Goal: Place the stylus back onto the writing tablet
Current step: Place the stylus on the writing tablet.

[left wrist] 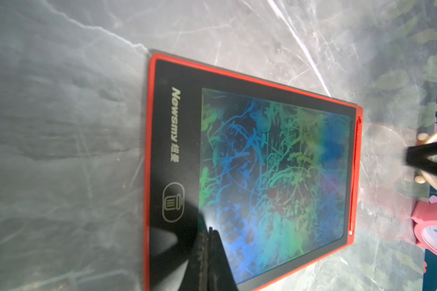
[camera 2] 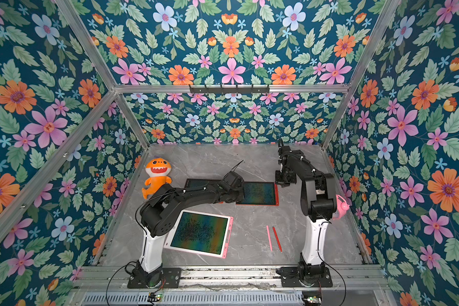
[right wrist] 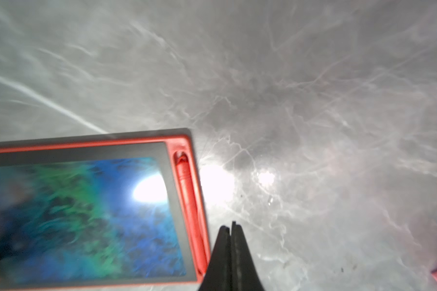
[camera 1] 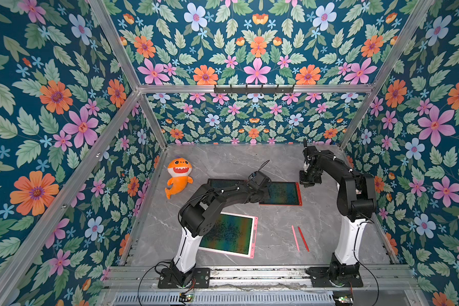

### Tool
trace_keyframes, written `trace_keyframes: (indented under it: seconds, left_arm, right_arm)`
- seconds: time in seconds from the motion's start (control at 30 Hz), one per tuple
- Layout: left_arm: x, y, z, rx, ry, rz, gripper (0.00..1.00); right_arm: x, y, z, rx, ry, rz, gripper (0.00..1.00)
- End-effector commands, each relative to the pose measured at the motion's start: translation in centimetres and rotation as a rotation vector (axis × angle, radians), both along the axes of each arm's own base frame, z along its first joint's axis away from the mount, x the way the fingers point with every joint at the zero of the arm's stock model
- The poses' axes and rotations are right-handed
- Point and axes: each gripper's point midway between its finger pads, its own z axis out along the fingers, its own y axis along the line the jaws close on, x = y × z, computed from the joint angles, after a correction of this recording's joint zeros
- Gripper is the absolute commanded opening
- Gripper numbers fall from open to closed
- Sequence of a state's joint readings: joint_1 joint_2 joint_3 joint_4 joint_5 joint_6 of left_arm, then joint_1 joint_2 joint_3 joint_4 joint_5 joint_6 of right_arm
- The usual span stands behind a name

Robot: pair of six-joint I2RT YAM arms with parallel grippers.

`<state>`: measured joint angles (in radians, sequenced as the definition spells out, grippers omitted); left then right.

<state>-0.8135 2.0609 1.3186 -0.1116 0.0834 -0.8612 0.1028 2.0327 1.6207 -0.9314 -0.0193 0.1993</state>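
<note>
Both jaws are clenched, holding nothing. The left gripper (left wrist: 210,230) hangs over the red tablet (left wrist: 263,163); the right gripper (right wrist: 230,225) is just off its slotted edge, where a stylus (right wrist: 187,196) sits. A pink stylus (camera 1: 295,238) and a red stylus (camera 1: 303,239) lie on bare table (camera 1: 273,233) near the front edge.

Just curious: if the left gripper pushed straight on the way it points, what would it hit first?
Most likely the screen of the red writing tablet: the shut left gripper points onto it, though the gap between them is hard to judge.
</note>
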Motion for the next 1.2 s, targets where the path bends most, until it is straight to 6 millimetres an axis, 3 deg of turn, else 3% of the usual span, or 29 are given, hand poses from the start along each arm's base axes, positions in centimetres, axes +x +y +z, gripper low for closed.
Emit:
trace_keyframes:
  seconds: [0.0, 0.17, 0.57, 0.97, 1.17]
  left_arm:
    - [-1.6, 2.0, -2.0, 0.093, 0.075, 0.007, 0.0]
    - [-1.7, 2.2, -2.0, 0.092, 0.077, 0.011, 0.0]
    - [-1.8, 2.1, -2.2, 0.088, 0.08, 0.01, 0.0]
    - [-1.9, 2.1, -2.5, 0.09, 0.088, 0.011, 0.0]
    - [-1.9, 2.1, -2.5, 0.093, 0.087, 0.01, 0.0]
  right_arm:
    - [0.3, 1.4, 1.0, 0.11, -0.04, -0.03, 0.0]
    - [-0.1, 2.7, 0.4, 0.18, -0.016, -0.016, 0.0]
    - [-0.7, 2.7, -2.4, 0.179, 0.048, -0.014, 0.0]
    - [-2.4, 0.5, -6.9, -0.055, 0.194, 0.02, 0.0]
    - [-2.3, 0.1, -6.9, -0.117, 0.201, 0.021, 0.0]
